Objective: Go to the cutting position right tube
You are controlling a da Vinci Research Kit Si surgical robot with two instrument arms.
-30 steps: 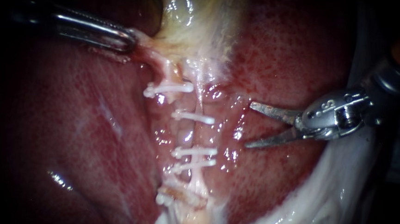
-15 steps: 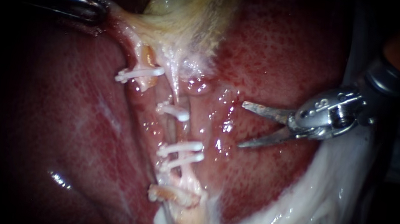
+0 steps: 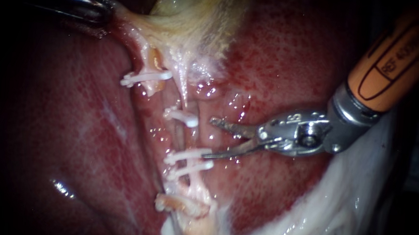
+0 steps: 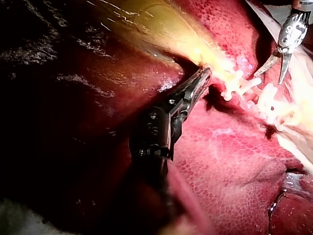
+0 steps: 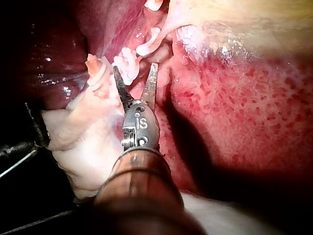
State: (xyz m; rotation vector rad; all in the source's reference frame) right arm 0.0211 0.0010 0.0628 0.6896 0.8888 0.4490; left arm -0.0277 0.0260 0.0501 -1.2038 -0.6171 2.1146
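We saw glare on the wet gallbladder [image 3: 191, 14] and liver [image 3: 291, 49]; the left instrument [image 3: 107, 10] sat shadowed at the dark edge.

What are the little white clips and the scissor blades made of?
The white clips look like matte plastic: pale, dull, no glint. The blades of the right instrument look like bare metal: grey, thin, catching light. Its orange sleeve seems smooth plastic, though that is less sure.

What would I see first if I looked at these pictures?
First the white clips in a row down the middle, bright against the red liver. Then my right instrument, blades apart, entering from the right, tips beside the clips. Upper left, my left instrument grips yellowish tissue.
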